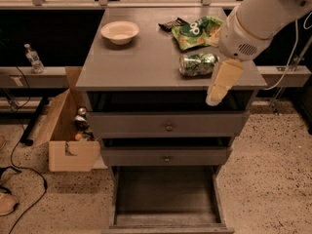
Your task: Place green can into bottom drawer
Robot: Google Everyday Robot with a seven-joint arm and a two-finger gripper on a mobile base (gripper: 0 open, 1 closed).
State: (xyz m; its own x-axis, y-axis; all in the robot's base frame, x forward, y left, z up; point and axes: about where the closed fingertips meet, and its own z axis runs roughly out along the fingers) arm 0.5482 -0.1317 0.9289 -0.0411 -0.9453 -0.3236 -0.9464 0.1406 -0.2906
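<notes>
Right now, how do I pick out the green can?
On the grey cabinet top, look at the front right corner. The green can lies on its side there, beside the gripper at the edge. Unlike the flat green snack bag behind it, it is round, shiny metal.

Speckled floor (273,169), grey 3-drawer cabinet (146,62), cardboard box (73,155) just beside it; dark wall (48,28) behind

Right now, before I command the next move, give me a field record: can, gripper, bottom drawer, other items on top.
green can: on its side, right front of cabinet top, not held
gripper: just right of the can, hanging over the top's front edge
bottom drawer: pulled open, nothing visible inside
also on top: white bowl, green snack bag
</notes>
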